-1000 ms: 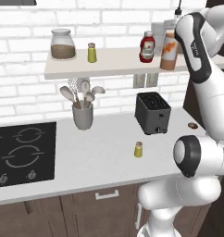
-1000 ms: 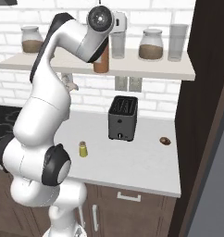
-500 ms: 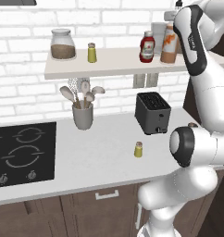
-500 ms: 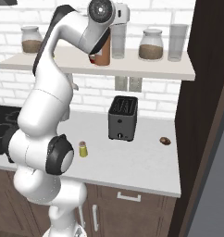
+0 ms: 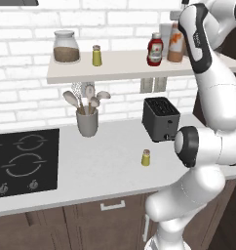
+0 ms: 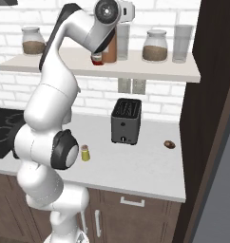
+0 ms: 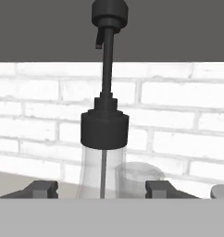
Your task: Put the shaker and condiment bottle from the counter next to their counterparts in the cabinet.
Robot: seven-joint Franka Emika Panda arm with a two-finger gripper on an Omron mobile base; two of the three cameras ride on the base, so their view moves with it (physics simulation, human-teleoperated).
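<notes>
Gripper: the gripper [image 7: 102, 189] was up at the shelf, one finger on each side of the bottle's clear neck. A gap showed at each tip, so whether the jaws were pressing on the bottle could not be told.
Bottle: the orange bottle [image 5: 175, 44] was upright at the shelf [image 5: 120, 66], just beside the red ketchup bottle [image 5: 154, 50], on the side nearer the arm. Whether its base rested on the board could not be told, as the arm hid part of it.
Bottle handling: judged fairly light but tall and top-heavy, with a hard, smooth body that would slip under a weak squeeze. The thin black spout [image 7: 107, 55] looked like the fragile part and no place for fingers. The broad orange body would be the safest hold. The neck is narrow and leaves the weight hanging below.
Shaker: the small dull yellow shaker [image 5: 146, 157] stood on the counter [image 5: 100, 166], in front of the toaster [image 5: 160, 118] and near the front edge. It was well apart from its brighter twin [image 5: 96, 55] on the shelf beside the jar [image 5: 66, 47].
Shaker handling: judged very light, stiff and hard to tip because it is so short. A low, square pinch across its round sides, below the cap, should hold it.
Progress: bottle up at the shelf by the ketchup, whether still gripped or already let go could not be told; shaker not yet picked up.
</notes>
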